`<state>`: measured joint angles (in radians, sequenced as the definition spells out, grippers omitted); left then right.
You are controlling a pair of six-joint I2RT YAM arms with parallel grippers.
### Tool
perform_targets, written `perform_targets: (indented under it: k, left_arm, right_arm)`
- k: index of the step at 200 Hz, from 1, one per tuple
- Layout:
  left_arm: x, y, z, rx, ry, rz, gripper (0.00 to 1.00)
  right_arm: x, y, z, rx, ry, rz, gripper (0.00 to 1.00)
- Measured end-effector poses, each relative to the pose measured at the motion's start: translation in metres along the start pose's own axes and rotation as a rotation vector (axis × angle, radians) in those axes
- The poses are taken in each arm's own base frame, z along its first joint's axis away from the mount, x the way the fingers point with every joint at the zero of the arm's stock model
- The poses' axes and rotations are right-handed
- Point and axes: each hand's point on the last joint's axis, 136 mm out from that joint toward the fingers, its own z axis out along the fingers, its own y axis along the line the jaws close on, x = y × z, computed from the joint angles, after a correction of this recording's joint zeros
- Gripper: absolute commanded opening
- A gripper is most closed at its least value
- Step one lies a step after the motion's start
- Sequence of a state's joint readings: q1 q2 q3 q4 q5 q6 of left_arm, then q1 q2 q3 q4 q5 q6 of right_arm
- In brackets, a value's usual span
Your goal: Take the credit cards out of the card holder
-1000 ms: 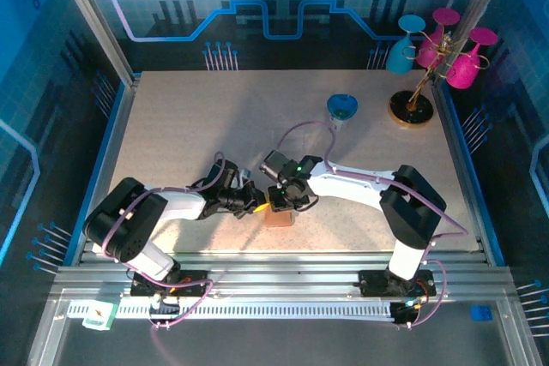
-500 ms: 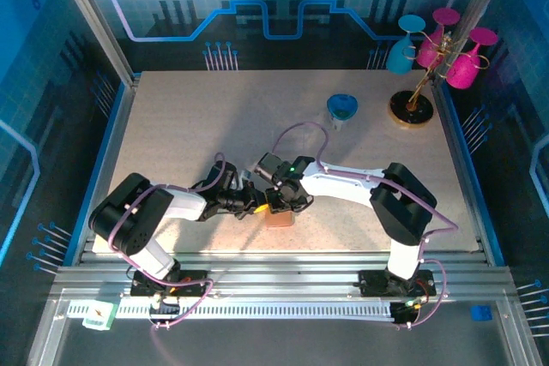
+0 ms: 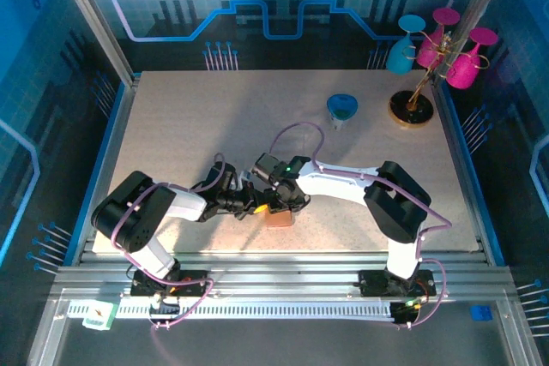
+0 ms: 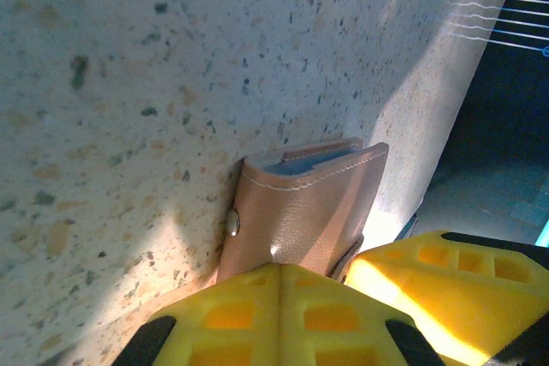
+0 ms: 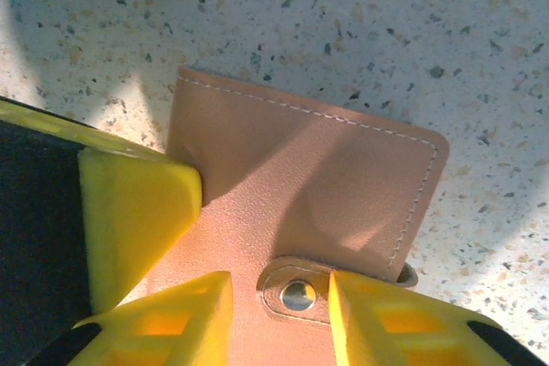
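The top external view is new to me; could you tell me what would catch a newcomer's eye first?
Both arms crowd over a tan card holder near the front edge of the table, the left gripper pinching one end while the right gripper straddles its snap. At the far right corner, pink and teal glasses hang on a stand.

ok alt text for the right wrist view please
A closed tan card holder lies on a speckled table, its snap tab sitting between the open yellow fingers of the right gripper at the bottom. Another yellow finger touches the holder's left edge.
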<state>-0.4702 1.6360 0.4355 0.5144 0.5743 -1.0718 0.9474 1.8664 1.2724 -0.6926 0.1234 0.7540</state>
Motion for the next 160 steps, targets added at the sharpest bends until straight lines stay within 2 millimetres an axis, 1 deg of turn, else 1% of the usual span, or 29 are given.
perform_targets:
  k: [70, 138, 160]
  left_arm:
    - [-0.0005, 0.0004, -0.0011, 0.007, 0.002, -0.022, 0.0]
    - [-0.0006, 0.0002, -0.0012, 0.008, 0.002, -0.029, 0.0]
    - [-0.0006, 0.0006, -0.0011, 0.007, 0.002, -0.03, 0.0]
  right_arm:
    - [0.0015, -0.0034, 0.0058, 0.091, -0.014, -0.066, 0.32]
    - [0.0013, -0.0029, 0.0054, 0.132, -0.031, -0.105, 0.22]
    - [0.0005, -0.0028, 0.0047, 0.134, -0.034, -0.111, 0.15]
